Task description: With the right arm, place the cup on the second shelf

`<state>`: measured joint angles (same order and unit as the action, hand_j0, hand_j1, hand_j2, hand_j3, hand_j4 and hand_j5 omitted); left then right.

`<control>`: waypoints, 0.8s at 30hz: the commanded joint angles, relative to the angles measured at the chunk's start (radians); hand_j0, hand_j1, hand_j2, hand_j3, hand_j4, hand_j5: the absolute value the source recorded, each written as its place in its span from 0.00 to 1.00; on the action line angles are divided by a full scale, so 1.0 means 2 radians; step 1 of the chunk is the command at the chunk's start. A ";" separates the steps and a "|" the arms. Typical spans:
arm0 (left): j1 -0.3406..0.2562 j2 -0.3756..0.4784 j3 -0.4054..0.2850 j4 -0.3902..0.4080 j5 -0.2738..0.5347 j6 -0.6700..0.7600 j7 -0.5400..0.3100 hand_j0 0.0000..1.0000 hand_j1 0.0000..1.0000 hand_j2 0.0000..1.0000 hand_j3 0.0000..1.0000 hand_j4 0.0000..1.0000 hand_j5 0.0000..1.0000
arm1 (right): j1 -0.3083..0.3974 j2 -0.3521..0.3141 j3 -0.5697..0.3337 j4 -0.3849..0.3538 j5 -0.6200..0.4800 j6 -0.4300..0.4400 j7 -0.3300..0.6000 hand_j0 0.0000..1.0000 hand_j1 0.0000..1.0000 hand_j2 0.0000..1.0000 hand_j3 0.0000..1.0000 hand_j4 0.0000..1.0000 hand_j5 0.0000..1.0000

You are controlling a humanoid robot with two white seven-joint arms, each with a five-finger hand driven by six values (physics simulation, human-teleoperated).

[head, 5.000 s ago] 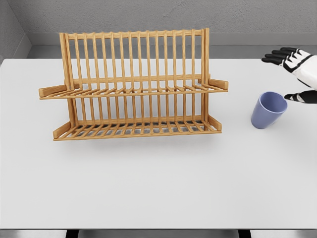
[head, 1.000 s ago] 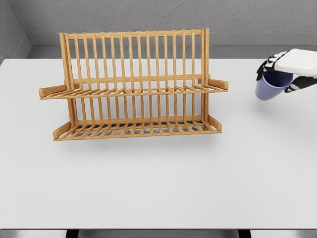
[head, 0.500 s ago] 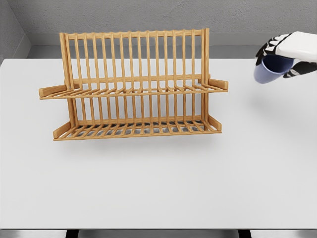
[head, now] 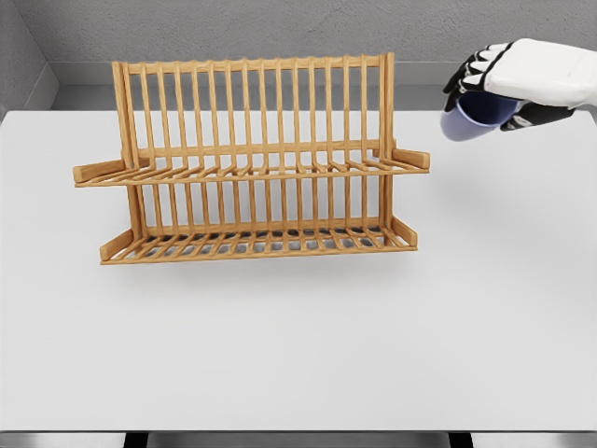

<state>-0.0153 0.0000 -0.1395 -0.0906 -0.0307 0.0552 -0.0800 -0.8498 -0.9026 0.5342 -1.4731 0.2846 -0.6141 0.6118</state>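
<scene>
Fingers of the right hand are wrapping around the blue cup, holding it tilted in the air above the white desk, just right of the wooden rack's upper shelf.

Showing one wooden two-tier dish rack, one blue cup, one white robot hand and one white table, with two slatted shelves making up the rack, one upper and one lower.
</scene>
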 commanded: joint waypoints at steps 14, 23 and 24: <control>0.000 0.000 0.000 0.000 0.000 0.000 -0.001 1.00 1.00 1.00 1.00 1.00 1.00 | 0.000 0.000 -0.002 -0.099 -0.003 0.002 0.000 0.62 0.62 0.62 0.62 0.62 0.62; 0.000 0.000 0.000 0.000 0.000 0.000 0.000 1.00 1.00 1.00 1.00 1.00 1.00 | 0.003 0.000 -0.001 -0.140 -0.006 0.002 0.000 0.62 0.62 0.62 0.62 0.62 0.62; 0.000 0.000 0.000 0.000 0.000 0.000 0.000 1.00 1.00 1.00 1.00 1.00 1.00 | 0.003 0.001 0.000 -0.140 -0.006 0.002 0.000 0.62 0.62 0.62 0.62 0.62 0.62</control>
<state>-0.0153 0.0000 -0.1395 -0.0906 -0.0307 0.0552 -0.0798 -0.8437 -0.9006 0.5329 -1.7405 0.2776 -0.6138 0.6117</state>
